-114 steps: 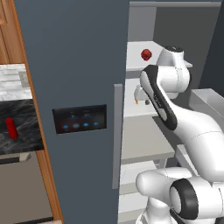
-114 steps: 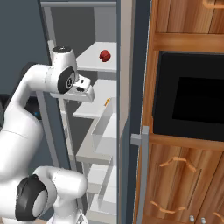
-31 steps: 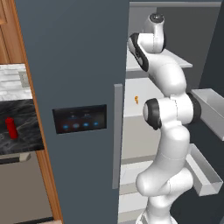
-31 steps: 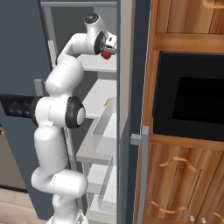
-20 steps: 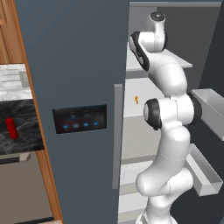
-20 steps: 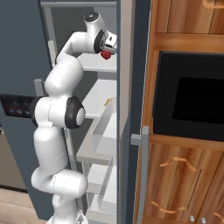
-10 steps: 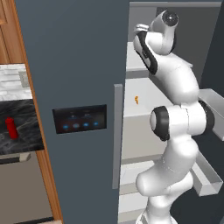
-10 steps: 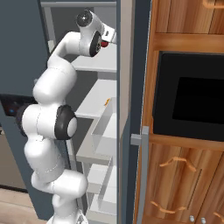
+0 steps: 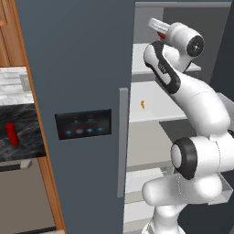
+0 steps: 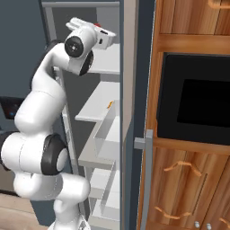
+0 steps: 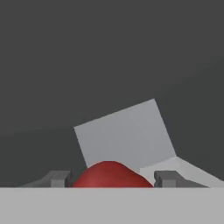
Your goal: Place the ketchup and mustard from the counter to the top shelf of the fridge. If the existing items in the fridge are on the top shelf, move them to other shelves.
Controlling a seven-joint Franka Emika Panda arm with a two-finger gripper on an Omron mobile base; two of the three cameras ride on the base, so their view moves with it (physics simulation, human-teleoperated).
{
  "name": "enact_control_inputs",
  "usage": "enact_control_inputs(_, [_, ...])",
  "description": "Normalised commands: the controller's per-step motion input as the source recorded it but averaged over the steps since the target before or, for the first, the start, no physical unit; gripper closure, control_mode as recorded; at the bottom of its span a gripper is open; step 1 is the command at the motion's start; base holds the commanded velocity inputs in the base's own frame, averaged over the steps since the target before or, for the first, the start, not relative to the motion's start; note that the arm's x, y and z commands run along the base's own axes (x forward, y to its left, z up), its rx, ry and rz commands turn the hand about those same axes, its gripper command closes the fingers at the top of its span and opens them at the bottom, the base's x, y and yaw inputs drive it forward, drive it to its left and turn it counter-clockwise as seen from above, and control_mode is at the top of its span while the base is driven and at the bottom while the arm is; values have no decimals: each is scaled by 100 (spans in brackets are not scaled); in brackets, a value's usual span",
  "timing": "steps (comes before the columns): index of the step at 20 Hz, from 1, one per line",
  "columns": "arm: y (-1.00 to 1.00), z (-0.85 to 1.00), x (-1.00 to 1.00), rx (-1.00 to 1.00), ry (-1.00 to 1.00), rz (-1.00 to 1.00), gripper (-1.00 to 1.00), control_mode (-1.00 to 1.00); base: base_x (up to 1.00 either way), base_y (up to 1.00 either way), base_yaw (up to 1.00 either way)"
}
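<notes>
My gripper [image 11: 112,178] is shut on the small red ball [image 11: 109,173], which sits between the two dark fingertips [image 11: 59,178]. The hand [image 9: 158,26] holds the ball [image 9: 161,34] up high inside the open fridge [image 9: 82,68], above the top shelf [image 9: 139,59]. From the right, a sliver of the red ball [image 10: 97,24] peeks over the hand [image 10: 102,37]. The tiny orange piece [image 9: 142,104] lies on the second shelf [image 10: 96,105]. The ketchup [image 9: 11,133] stands on the black counter [image 9: 23,146] at the left. The mustard is out of view.
The shut fridge door [image 9: 77,114] with its grey bar handle [image 9: 122,141] stands left of the arm. A door bin [image 10: 105,134] and the wooden oven cabinet [image 10: 188,90] are to the right. Lower shelves [image 9: 146,178] sit behind the arm's base.
The gripper reached the red ball on the top shelf and closed on it. Over the last half second the hand has risen and pulled back with the ball.
</notes>
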Motion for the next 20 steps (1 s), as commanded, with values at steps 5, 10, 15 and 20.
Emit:
enact_control_inputs(5, [0, 16, -100, 3, 2, 12, 100, -100, 0, 0, 0])
enact_control_inputs(10, [0, 1, -100, 1, 36, 9, 100, -100, 0, 0, 0])
enact_control_inputs(15, [7, -41, -100, -3, 61, 7, 100, -100, 0, 0, 0])
enact_control_inputs(20, [25, -97, -87, -21, 72, 2, 100, -100, 0, 0, 0])
